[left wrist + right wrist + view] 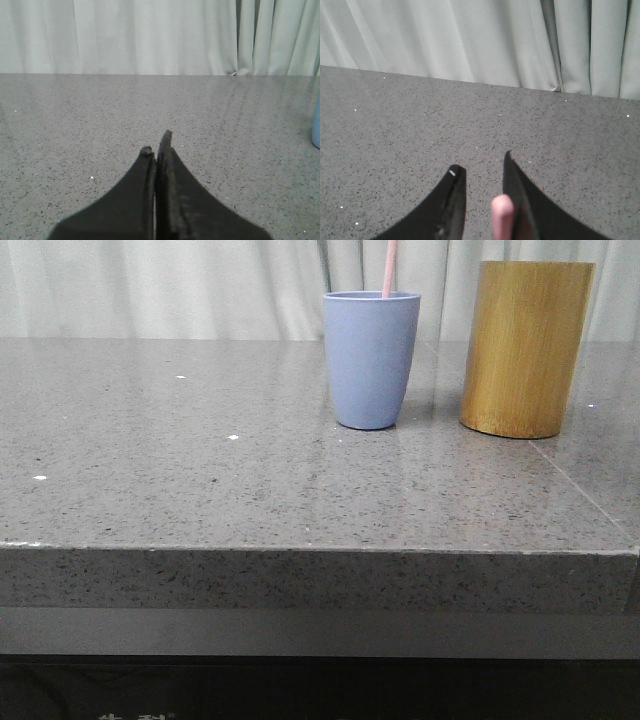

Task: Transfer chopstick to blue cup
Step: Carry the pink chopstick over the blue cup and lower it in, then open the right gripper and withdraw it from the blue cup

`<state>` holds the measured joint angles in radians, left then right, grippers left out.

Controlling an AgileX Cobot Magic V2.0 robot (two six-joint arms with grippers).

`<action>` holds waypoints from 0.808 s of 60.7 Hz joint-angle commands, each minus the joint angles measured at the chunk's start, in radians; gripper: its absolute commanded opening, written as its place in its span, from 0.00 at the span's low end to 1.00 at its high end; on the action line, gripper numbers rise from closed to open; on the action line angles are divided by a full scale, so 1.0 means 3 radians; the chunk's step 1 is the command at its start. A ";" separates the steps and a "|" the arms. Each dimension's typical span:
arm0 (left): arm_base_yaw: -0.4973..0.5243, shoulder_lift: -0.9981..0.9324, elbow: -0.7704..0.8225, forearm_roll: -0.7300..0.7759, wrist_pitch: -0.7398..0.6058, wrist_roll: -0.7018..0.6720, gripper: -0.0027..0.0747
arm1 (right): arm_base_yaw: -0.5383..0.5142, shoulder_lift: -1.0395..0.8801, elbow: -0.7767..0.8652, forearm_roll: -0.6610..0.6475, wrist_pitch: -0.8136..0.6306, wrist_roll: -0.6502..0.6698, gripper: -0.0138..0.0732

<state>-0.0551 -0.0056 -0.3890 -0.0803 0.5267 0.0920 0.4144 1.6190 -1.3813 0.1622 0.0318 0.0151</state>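
Observation:
The blue cup (370,360) stands upright on the grey stone table (200,480), right of centre. A pale pink chopstick (389,268) rises out of it and leaves the top of the front view. In the right wrist view my right gripper (481,164) is open. The chopstick's rounded pink end (501,215) sits between the jaws, against one finger, with a gap to the other. My left gripper (156,142) is shut and empty, low over bare table. A sliver of the blue cup (316,125) shows at that view's edge. Neither gripper shows in the front view.
A taller yellow-brown bamboo cylinder (525,345) stands just right of the blue cup, a small gap between them. Pale curtains (200,285) hang behind the table. The table's front edge (300,550) runs across the front view.

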 commanded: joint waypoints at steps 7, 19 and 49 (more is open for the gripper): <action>0.0001 -0.0016 -0.0080 -0.0034 -0.0275 -0.0024 0.01 | -0.0004 -0.0447 -0.0198 0.0008 -0.0106 -0.0019 0.58; 0.0001 -0.0016 -0.0080 -0.0034 -0.0275 -0.0024 0.01 | -0.0004 -0.0674 -0.0734 0.0008 0.0953 -0.0019 0.53; 0.0001 -0.0016 -0.0080 -0.0034 -0.0275 -0.0024 0.01 | -0.0557 -0.1222 -0.0741 -0.0015 0.2139 0.0035 0.08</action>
<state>-0.0551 -0.0056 -0.3890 -0.0803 0.5267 0.0920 0.3152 1.3404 -1.6041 0.1628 0.7141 0.0211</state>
